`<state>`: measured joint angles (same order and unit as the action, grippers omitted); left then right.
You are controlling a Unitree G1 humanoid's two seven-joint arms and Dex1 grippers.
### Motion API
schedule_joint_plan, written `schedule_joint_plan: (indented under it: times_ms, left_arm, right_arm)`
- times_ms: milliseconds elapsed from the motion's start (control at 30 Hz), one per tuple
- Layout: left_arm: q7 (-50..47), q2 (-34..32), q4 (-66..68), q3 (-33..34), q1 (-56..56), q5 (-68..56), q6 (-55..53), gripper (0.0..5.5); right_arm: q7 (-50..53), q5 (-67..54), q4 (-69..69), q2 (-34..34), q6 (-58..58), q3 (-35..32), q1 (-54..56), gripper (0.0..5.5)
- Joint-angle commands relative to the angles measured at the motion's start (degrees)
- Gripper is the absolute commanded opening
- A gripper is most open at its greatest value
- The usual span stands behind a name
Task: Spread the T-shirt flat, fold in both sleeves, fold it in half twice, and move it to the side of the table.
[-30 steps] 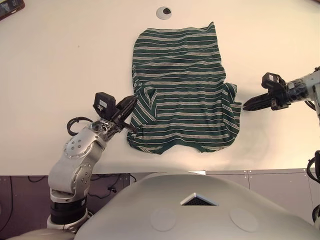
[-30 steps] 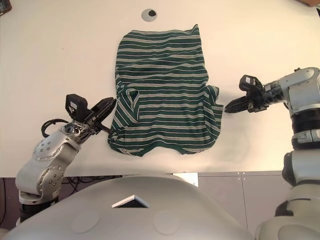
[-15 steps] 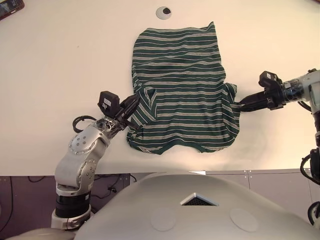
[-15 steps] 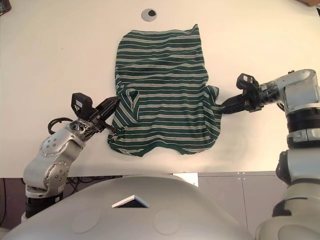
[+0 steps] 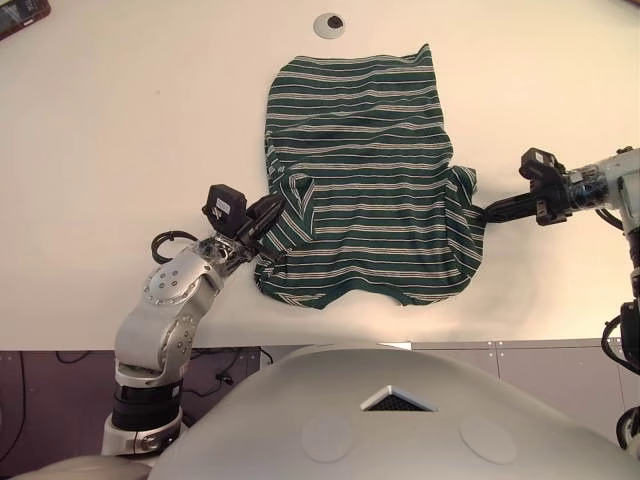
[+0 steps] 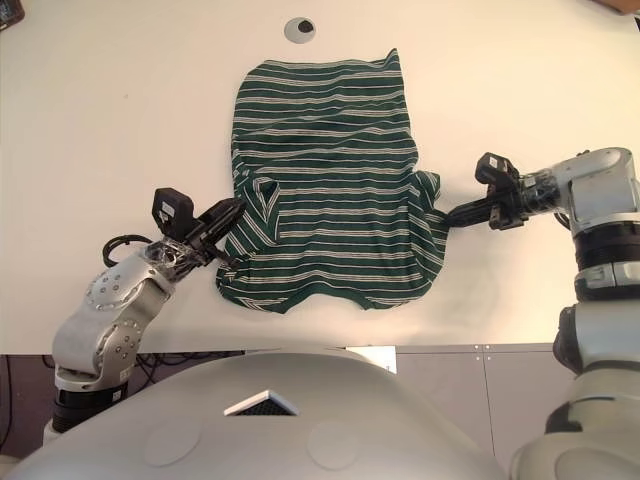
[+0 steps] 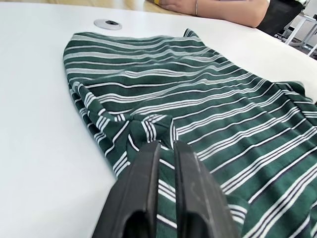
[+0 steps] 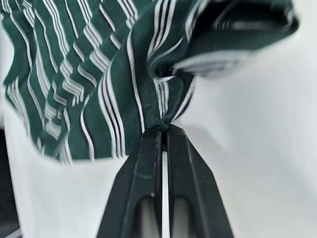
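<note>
Right wrist view, right pincer (image 8: 162, 130) clamping T-shirt (image 8: 74, 74) edge, left wrist view, left pincer (image 7: 163, 145) above it

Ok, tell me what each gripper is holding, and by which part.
Only the right gripper holds the T-shirt. The left gripper is empty above the sleeve on its side; the right gripper pinches the bunched sleeve edge on its side.

Office or lab, judging by white desk (image 5: 120, 130) with cable port (image 5: 328, 25) well beyond left pincer (image 5: 277, 205).
</note>
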<state>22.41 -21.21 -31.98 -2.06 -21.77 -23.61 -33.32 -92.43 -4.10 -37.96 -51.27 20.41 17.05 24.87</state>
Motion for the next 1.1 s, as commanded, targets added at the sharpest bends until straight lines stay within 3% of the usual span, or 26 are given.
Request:
schedule_joint_plan:
  times_ms: [33, 267, 433, 567, 800, 900, 1100]
  left_arm:
    - [-0.8, 0.6, 0.7, -0.5, -0.4, 1.2, 0.8, 0.42]
    - [-0.6, 1.4, 1.8, -0.8, 0.4, 1.8, 1.6, 0.42]
    - [-0.5, 1.4, 2.5, -1.4, 0.7, 2.1, 1.8, 0.42]
    - [-0.8, 1.9, 3.0, -1.9, 1.2, 2.3, 2.0, 0.42]
    - [-0.7, 2.3, 4.1, -2.2, 2.5, 2.8, 2.0, 0.42]
    - [-0.6, 2.1, 4.5, -2.7, 2.3, 3.4, 2.1, 0.42]
    - [-0.1, 1.8, 5.6, -2.9, 2.5, 4.3, 2.3, 0.42]
  right_arm:
    - [0.1, 2.4, -4.1, -3.3, -3.2, 2.1, 0.8, 0.06]
    - [0.0, -0.7, -4.6, -0.5, -3.9, -0.7, 6.6, 0.06]
    - [-0.1, -9.3, 16.8, -7.7, -4.5, 5.3, 2.3, 0.06]
    - [-0.1, -11.6, 25.2, -10.5, -6.7, 9.1, 0.0, 0.06]
    - [5.0, -6.2, 27.5, -2.0, -4.4, 11.5, -3.1, 0.06]
    - [8.7, -6.7, 32.2, 1.7, 2.1, 10.5, -3.6, 0.66]
    - [7.5, -8.4, 41.1, 0.5, 10.2, 9.8, -4.0, 1.64]
